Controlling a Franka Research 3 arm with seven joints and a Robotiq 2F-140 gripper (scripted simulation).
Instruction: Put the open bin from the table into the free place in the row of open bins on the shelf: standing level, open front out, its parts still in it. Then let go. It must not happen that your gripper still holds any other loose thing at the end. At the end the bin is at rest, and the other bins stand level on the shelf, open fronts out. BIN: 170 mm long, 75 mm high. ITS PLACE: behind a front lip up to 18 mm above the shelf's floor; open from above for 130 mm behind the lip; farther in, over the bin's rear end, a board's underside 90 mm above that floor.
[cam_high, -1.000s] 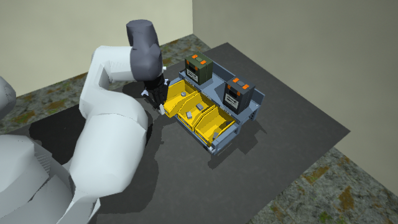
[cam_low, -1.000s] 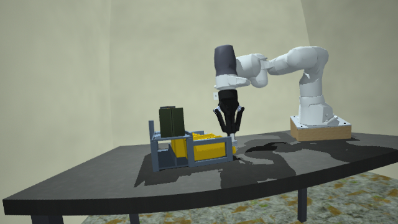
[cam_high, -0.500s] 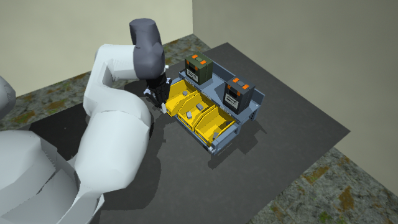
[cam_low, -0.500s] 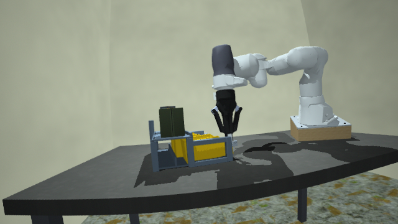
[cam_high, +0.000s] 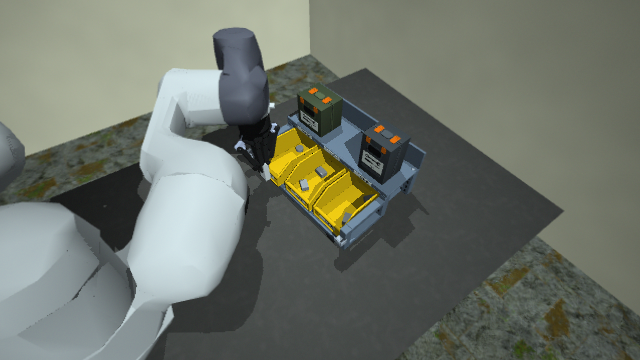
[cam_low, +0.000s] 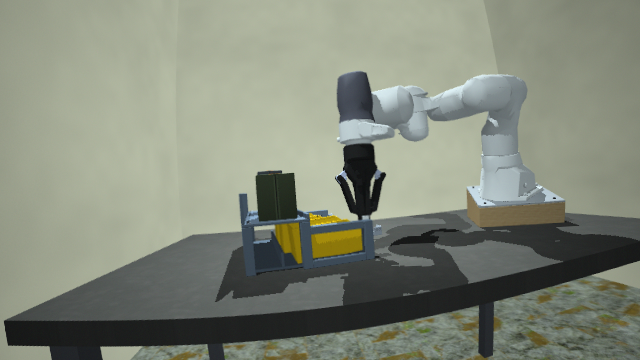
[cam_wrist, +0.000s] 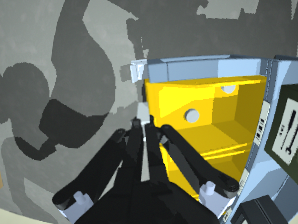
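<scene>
Three yellow open bins stand side by side in the blue-grey shelf (cam_high: 350, 165), open fronts facing out. The far bin (cam_high: 292, 150) holds a grey part (cam_high: 299, 148) and fills the end slot of the row; it also shows in the wrist view (cam_wrist: 206, 123). The middle bin (cam_high: 312, 175) and the near bin (cam_high: 345, 200) hold grey parts too. My gripper (cam_high: 265, 172) is shut on nothing, pointing down. Its fingertips (cam_wrist: 144, 123) stand right at the front edge of the far bin, by the shelf's corner post (cam_low: 365, 220). I cannot tell whether they touch.
A green box (cam_high: 320, 109) and a dark grey box (cam_high: 384, 152) stand on the shelf's upper board, behind the bins. My arm's base sits on a wooden block (cam_low: 515, 212) on the dark table.
</scene>
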